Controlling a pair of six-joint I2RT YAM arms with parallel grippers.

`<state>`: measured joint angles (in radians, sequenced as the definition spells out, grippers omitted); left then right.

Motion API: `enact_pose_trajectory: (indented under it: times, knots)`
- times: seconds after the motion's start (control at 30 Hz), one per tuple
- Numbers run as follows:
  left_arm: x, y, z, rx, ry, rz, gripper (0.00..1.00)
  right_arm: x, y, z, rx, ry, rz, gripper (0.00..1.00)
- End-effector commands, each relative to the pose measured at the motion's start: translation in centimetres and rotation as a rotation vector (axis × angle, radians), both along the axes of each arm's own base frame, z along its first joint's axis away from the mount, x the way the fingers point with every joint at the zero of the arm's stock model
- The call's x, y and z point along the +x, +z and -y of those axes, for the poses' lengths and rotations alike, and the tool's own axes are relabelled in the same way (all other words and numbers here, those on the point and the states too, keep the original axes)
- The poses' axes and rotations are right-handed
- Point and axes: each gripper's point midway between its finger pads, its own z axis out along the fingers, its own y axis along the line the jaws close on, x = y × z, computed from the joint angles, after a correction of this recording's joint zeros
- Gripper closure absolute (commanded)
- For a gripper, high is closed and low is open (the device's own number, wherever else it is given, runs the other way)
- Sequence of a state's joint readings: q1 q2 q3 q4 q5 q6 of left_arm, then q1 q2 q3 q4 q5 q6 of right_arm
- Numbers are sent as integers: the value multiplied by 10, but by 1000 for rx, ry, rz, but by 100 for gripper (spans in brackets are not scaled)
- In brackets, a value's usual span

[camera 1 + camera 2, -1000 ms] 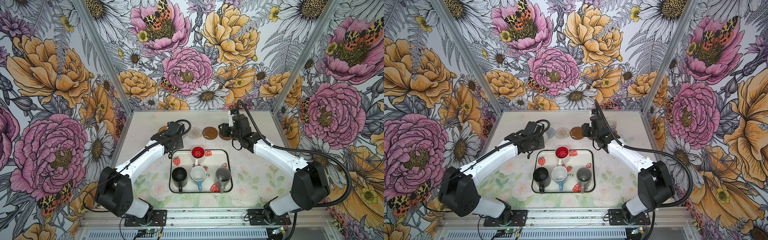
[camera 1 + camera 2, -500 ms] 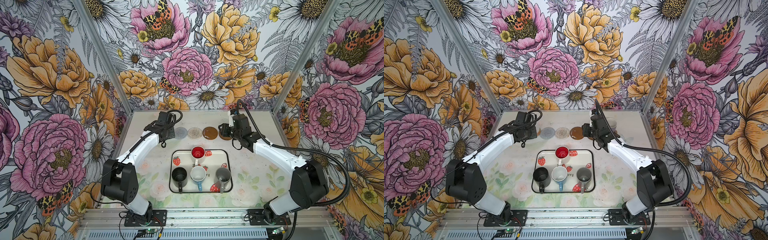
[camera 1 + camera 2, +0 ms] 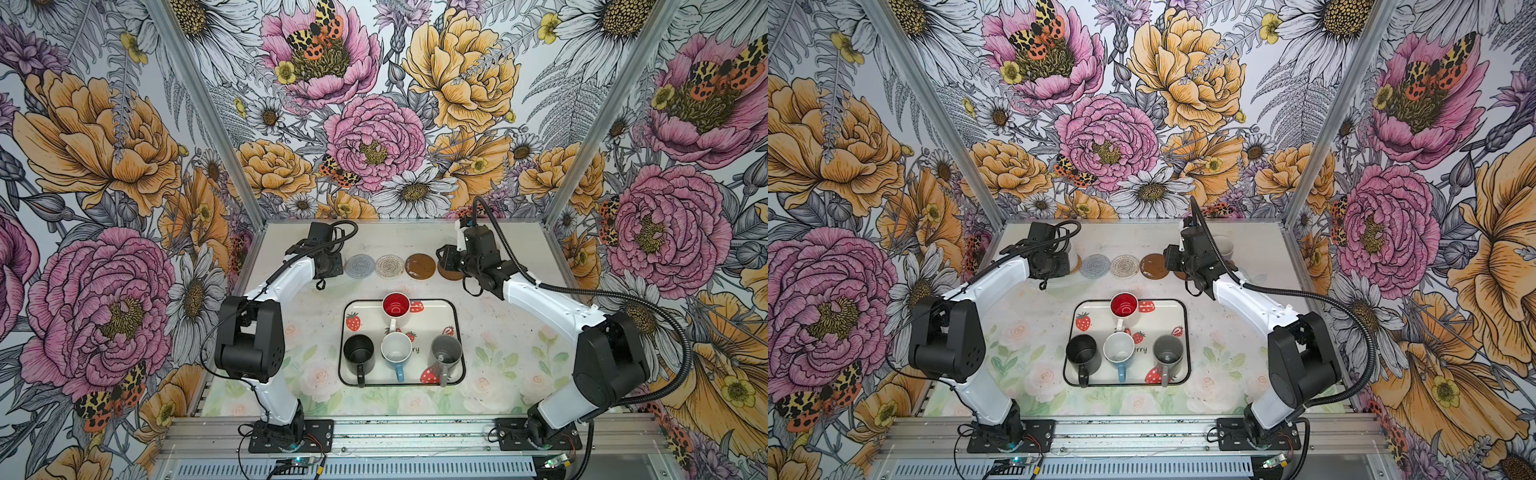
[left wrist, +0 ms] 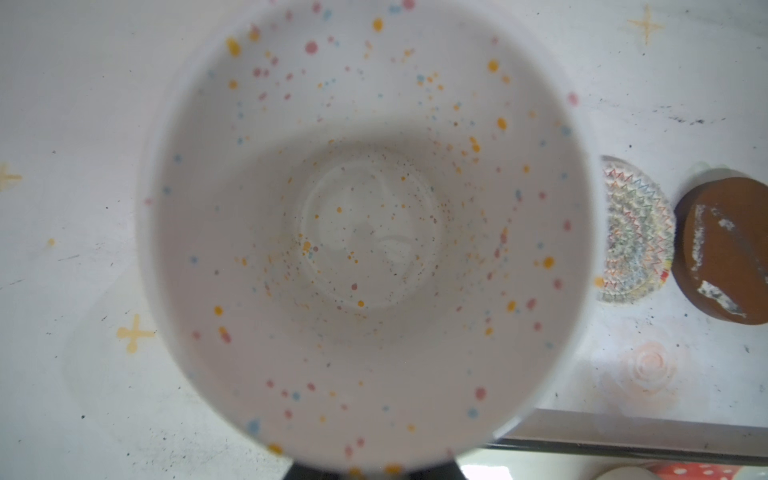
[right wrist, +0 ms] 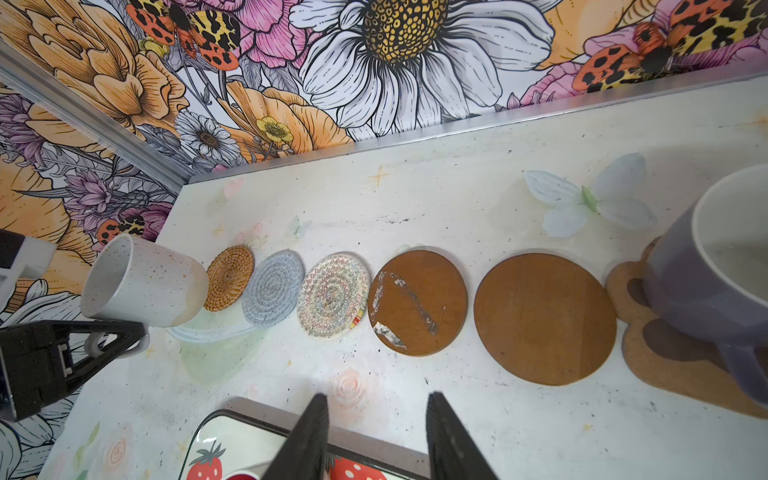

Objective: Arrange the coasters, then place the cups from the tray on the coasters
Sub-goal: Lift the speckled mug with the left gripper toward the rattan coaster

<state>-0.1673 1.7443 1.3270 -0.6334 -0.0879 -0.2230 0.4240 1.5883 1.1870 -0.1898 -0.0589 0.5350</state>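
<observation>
My left gripper [image 5: 104, 343] is shut on the handle of a white speckled cup [image 5: 141, 282]. The cup hangs tilted, its base by the woven tan coaster [image 5: 229, 277] at the left end of the row. Its inside [image 4: 365, 232] fills the left wrist view. The row continues with blue-grey [image 3: 360, 266], beaded [image 3: 389, 265], scuffed brown [image 3: 420, 266], plain brown [image 5: 544, 318] and paw-shaped [image 5: 665, 365] coasters. A lavender cup [image 5: 706, 270] stands on the paw coaster. My right gripper [image 5: 376, 397] is open and empty between the row and the tray [image 3: 456, 332].
On the tray stand a red-lined white cup [image 3: 395, 305], a black cup [image 3: 359, 350], a light blue cup [image 3: 396, 350] and a grey cup [image 3: 446, 350]. The back wall runs close behind the coasters. The left wall is near the held cup.
My left arm has carried the white cup leftward and farther back, uncovering the blue-grey coaster. The right arm has barely moved, its jaws a touch narrower.
</observation>
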Motion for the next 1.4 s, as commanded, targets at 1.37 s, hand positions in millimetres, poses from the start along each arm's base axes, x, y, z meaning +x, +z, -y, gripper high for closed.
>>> enact_pose_trajectory:
  times: [1.37]
  knots:
    - [64, 7, -18, -19, 6, 119, 100, 21, 6, -12, 40, 22, -3, 61]
